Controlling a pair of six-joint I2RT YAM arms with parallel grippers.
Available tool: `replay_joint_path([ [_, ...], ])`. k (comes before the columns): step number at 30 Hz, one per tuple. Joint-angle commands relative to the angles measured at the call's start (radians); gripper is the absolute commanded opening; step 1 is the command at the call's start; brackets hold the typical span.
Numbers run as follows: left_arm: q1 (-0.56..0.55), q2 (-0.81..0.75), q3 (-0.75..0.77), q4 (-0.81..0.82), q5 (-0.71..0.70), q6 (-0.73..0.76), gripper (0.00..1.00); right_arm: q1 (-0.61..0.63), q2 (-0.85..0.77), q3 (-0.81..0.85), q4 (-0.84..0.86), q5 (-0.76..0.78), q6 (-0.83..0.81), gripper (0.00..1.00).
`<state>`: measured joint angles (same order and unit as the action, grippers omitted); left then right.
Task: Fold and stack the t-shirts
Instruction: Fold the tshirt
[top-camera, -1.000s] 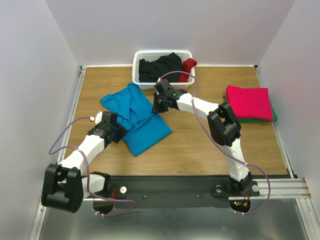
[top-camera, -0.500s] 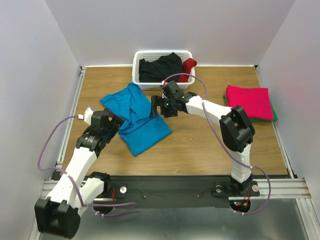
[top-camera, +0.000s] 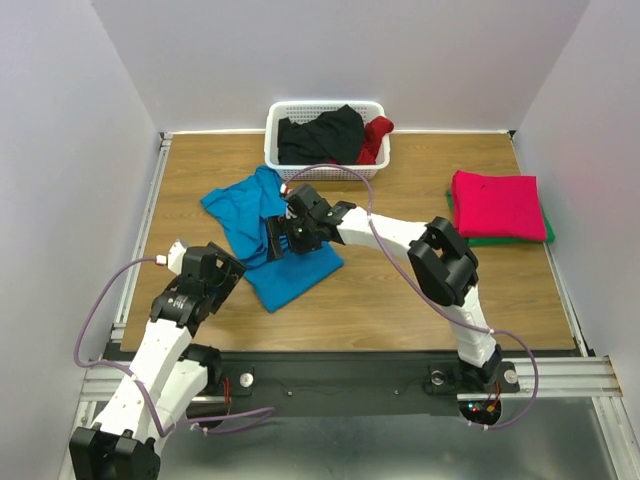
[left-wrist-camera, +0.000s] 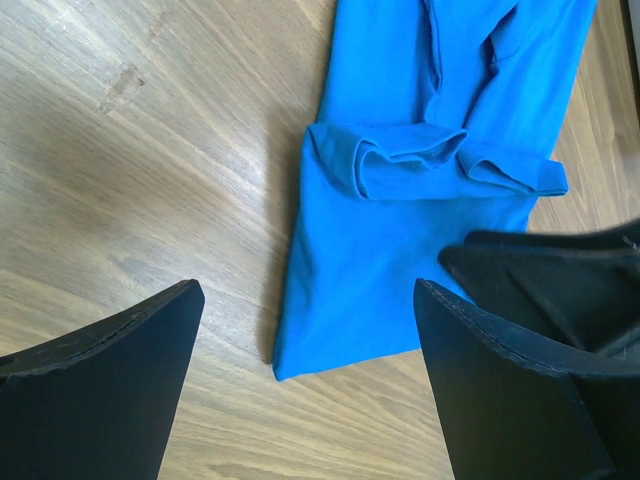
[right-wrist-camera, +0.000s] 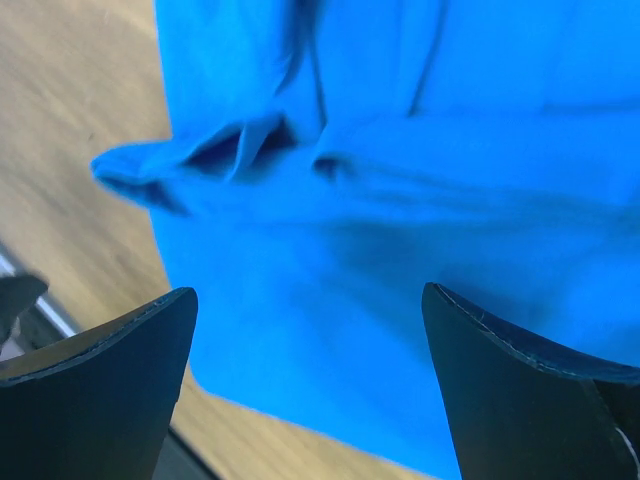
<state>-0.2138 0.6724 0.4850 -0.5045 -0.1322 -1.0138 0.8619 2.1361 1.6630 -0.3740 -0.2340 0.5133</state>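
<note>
The turquoise-blue t-shirt (top-camera: 262, 212) lies partly folded and rumpled on the wooden table, left of centre. My right gripper (top-camera: 274, 242) hovers open over its middle, and the cloth (right-wrist-camera: 400, 150) fills the right wrist view with nothing between the fingers. My left gripper (top-camera: 230, 270) stands open just off the shirt's near-left edge. The left wrist view shows the shirt's folded corner (left-wrist-camera: 400, 220) ahead of the open gripper (left-wrist-camera: 305, 290). A magenta-red t-shirt (top-camera: 498, 203) lies folded on a green one (top-camera: 548, 235) at the right. Black (top-camera: 320, 135) and dark red (top-camera: 375, 138) t-shirts sit in the basket.
The white lattice basket (top-camera: 290, 170) stands at the back centre against the wall. The right arm's black gripper (left-wrist-camera: 570, 280) shows at the right edge of the left wrist view. White walls close in the table on three sides.
Both grippers have opened and let go of the blue shirt. The right gripper swung left and nearer over the shirt; the left arm drew back toward the near-left.
</note>
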Motion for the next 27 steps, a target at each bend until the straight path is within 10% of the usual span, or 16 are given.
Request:
replay_joint_path([
  [1,0.004,-0.007,0.024,-0.02,-0.024,-0.006,0.98,-0.011,0.034,0.079,0.044,-0.002,0.007,1.0],
  [18,0.004,0.0,0.078,-0.072,-0.02,0.02,0.98,-0.037,0.261,0.505,0.046,0.157,-0.021,1.0],
  [22,0.004,-0.011,0.138,-0.115,-0.024,0.055,0.98,-0.04,0.259,0.555,0.047,0.124,-0.283,1.0],
  [27,0.004,-0.013,0.211,-0.166,-0.046,0.122,0.98,-0.04,-0.029,0.206,0.085,0.05,-0.7,1.0],
])
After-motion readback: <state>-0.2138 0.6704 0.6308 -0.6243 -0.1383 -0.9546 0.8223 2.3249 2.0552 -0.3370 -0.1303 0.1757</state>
